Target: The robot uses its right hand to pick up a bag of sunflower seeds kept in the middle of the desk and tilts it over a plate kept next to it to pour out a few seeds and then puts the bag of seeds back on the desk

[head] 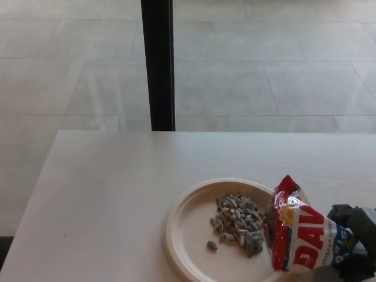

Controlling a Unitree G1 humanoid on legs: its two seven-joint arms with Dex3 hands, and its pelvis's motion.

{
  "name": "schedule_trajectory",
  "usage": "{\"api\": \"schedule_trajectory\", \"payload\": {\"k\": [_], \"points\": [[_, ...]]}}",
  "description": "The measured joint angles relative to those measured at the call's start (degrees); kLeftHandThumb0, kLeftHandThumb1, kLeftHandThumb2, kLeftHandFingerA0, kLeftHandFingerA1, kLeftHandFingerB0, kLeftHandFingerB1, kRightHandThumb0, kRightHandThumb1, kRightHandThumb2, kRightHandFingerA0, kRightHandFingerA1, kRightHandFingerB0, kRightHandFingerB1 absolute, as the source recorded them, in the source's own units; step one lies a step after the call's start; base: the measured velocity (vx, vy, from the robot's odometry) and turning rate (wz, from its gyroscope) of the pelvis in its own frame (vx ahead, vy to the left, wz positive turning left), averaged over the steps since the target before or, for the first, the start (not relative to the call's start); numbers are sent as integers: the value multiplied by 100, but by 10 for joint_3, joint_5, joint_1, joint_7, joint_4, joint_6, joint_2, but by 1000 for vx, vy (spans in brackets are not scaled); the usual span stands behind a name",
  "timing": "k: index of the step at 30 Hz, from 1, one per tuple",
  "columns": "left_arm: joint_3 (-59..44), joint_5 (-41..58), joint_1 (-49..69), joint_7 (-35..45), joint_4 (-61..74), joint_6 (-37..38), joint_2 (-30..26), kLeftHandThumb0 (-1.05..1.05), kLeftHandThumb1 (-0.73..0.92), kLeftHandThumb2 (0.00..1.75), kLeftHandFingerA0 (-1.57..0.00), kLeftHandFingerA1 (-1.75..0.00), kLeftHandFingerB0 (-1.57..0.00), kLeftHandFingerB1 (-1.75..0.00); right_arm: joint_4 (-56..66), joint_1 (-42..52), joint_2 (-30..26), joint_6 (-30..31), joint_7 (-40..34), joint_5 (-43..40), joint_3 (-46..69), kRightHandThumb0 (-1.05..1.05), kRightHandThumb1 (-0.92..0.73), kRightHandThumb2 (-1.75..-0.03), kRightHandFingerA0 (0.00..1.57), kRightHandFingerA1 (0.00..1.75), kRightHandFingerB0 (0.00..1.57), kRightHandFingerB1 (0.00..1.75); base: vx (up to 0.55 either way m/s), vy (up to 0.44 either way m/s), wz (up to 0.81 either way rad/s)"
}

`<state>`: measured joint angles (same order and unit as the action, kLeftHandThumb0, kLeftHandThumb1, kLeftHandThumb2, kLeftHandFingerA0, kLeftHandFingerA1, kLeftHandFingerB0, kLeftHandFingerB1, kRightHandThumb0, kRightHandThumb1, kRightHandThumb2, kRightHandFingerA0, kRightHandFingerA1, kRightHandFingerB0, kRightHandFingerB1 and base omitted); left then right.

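A cream plate (188, 235) sits near the desk's front edge, with a pile of grey sunflower seeds (238, 222) on its middle and one loose seed (212, 245) apart. The red, white and blue seed bag (299, 238) is over the plate's right rim, its open mouth pointing up and left. My right hand (355, 244) is shut on the bag's lower end at the frame's bottom right corner. The left hand does not show.
The white desk (117, 188) stretches left and back from the plate. Beyond its far edge are a tiled floor and a black vertical post (157, 64).
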<state>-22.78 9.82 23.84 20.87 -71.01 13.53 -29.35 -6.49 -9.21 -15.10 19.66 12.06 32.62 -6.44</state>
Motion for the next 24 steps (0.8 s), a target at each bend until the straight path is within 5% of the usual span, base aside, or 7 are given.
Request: {"api": "schedule_trajectory", "payload": {"k": [2, 4, 10, 14, 21, 22, 24], "points": [[-2, 0, 0, 0, -3, 0, 1, -53, 71, 74, -24, -62, -23, -54, -10, 2, 7, -18, -17, -9, 5, -24, -57, -108, 86, 165, 80, 130, 0, 0, 0], [-1, 0, 1, 0, -3, 0, 1, -57, 63, 91, -27, -63, -23, -57, -22, 3, 14, -35, -34, -17, 10, -32, -75, -61, 89, 108, 52, 55, 0, 0, 0], [0, -1, 1, -2, -4, 0, 2, -60, 60, 90, -29, -65, -27, -59, -47, -1, 17, -57, -55, -29, -1, -52, -70, -61, 8, 48, 8, 28, 0, 0, 0], [-1, -1, 3, -5, -7, 0, 3, -59, 68, 72, -27, -64, -25, -55, -59, -3, 17, -51, -56, -29, -20, -63, -69, -74, 0, 0, 2, 20, 0, 0, 0], [-2, -1, 6, -6, -5, 0, 7, -58, 70, 71, -26, -62, -25, -54, -75, -4, 34, -32, -70, -33, -16, -63, -62, -68, 0, 0, 6, 4, 0, 0, 0], [-2, -1, 6, -6, -6, 0, 7, -59, 67, 71, -28, -64, -27, -56, -75, -4, 35, -30, -72, -33, -16, -78, -44, -75, 0, 32, 0, 0, 0, 0, 0], [-3, 0, 6, -6, -6, 0, 7, -58, 67, 71, -27, -64, -26, -56, -76, -2, 36, -26, -75, -32, -17, -81, -46, -76, 0, 32, 0, 0, 0, 0, 0]]}}
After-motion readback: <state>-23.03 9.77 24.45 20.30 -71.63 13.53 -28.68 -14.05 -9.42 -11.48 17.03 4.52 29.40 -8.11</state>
